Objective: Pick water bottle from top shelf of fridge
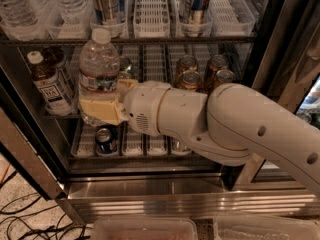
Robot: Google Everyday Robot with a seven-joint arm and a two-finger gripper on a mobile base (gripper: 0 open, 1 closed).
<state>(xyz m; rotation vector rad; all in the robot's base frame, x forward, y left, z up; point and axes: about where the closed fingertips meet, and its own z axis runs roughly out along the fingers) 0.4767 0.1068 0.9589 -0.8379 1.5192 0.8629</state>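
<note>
The water bottle point(99, 66) is clear ribbed plastic with a white cap and a red-banded label. My gripper point(102, 106) is shut on its lower half, with tan fingers point(97, 109) wrapped around it. The bottle is upright, held in front of the fridge's middle shelf, below the top shelf rail point(150, 40). More water bottles point(17, 9) stand on the top shelf at the far left. My white arm point(235, 129) comes in from the right and hides part of the middle shelf.
White lane trays point(146, 9) with tall cans point(106, 1) fill the top shelf. A brown tea bottle point(45, 81) stands at middle left. Soda cans point(200, 71) stand behind my arm, and one can point(106, 139) below. The dark door frame point(280, 39) is at right. Cables point(20, 219) lie on the floor.
</note>
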